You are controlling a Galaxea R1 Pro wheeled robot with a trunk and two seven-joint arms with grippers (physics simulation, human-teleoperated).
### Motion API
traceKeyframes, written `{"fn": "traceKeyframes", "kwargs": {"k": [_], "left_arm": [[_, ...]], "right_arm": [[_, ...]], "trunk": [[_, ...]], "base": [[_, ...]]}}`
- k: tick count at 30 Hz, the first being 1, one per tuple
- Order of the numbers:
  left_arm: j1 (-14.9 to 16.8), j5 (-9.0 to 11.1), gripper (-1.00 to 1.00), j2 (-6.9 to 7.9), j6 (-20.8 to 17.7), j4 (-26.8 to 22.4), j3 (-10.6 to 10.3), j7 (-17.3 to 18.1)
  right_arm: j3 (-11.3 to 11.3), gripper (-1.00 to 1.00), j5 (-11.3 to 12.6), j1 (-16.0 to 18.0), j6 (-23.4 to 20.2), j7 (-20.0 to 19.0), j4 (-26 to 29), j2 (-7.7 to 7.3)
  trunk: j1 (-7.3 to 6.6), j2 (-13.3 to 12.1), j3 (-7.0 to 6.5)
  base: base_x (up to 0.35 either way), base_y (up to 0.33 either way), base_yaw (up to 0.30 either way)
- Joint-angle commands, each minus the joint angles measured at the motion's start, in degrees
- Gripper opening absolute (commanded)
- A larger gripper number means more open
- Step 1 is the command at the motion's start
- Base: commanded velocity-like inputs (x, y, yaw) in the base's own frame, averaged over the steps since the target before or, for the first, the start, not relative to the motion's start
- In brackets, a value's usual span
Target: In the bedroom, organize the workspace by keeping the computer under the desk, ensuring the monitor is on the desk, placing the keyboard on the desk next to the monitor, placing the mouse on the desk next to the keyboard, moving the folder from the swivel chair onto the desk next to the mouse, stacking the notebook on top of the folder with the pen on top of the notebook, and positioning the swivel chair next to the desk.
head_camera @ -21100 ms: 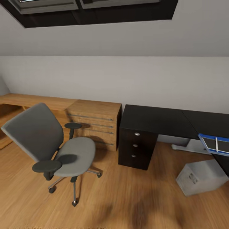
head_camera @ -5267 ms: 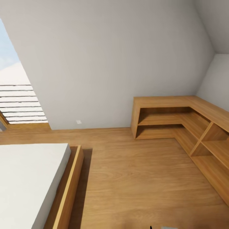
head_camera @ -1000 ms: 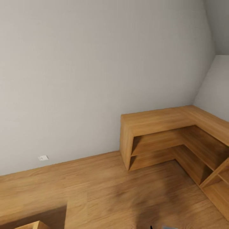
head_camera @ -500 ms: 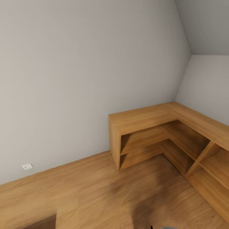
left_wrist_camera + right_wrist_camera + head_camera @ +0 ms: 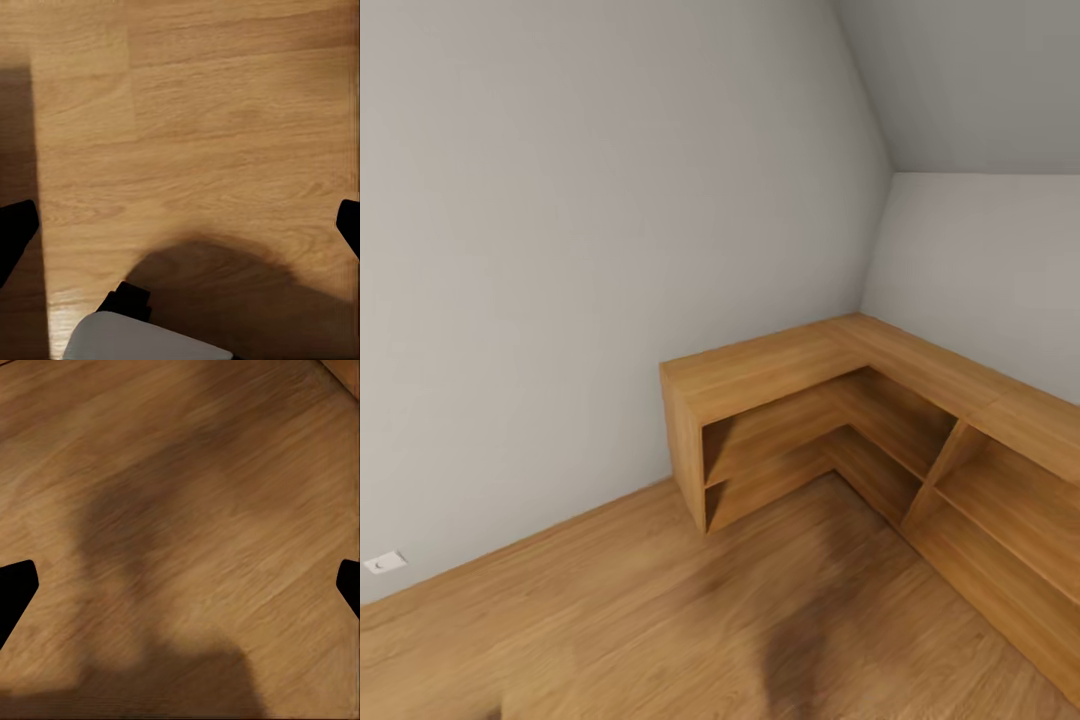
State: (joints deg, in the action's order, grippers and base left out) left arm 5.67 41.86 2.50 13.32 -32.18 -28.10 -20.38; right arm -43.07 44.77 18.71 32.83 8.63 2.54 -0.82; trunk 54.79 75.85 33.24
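The head view shows a corner of the room: a low L-shaped wooden shelf unit (image 5: pixel 830 420) at 3 o'clock, against grey walls (image 5: pixel 560 250), and a wooden floor (image 5: pixel 660 620) with a small wall socket (image 5: pixel 384 563) at 8 o'clock. The desk, chair, folder and other task things are nowhere here, so progress cannot be judged; I think the robot is only travelling. Both wrist views look down at the floor. The left gripper (image 5: pixel 180 225) and the right gripper (image 5: pixel 180 585) have their fingers wide apart, holding nothing.
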Motion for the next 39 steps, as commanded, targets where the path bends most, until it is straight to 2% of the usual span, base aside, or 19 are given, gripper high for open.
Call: {"fn": "traceKeyframes", "kwargs": {"k": [1,6,16,39], "left_arm": [[0.0,0.5,1.00,-0.04,0.3,0.8,-0.5,-0.4],[0.0,0.4,1.00,-0.48,0.4,3.1,-0.7,-0.3],[0.0,0.2,1.00,-1.10,0.6,3.9,-0.7,-0.3],[0.0,0.3,1.00,-1.10,0.6,4.0,-0.7,-0.3]], "right_arm": [[-0.5,1.00,0.1,0.0,0.0,0.5,-0.7,0.06],[-0.5,1.00,0.1,0.0,0.0,0.5,-1.2,0.15],[-0.7,1.00,-0.3,0.0,0.0,0.5,-1.0,0.37],[-0.4,1.00,0.0,0.0,0.2,0.5,-1.1,0.11]], "trunk": [[0.00,0.0,0.05],[0.00,0.0,0.05],[0.00,0.0,0.05],[0.00,0.0,0.05]], "base": [[0.048,0.000,-0.275],[0.137,0.000,-0.186],[0.257,0.000,-0.020],[0.007,0.000,0.000]]}}
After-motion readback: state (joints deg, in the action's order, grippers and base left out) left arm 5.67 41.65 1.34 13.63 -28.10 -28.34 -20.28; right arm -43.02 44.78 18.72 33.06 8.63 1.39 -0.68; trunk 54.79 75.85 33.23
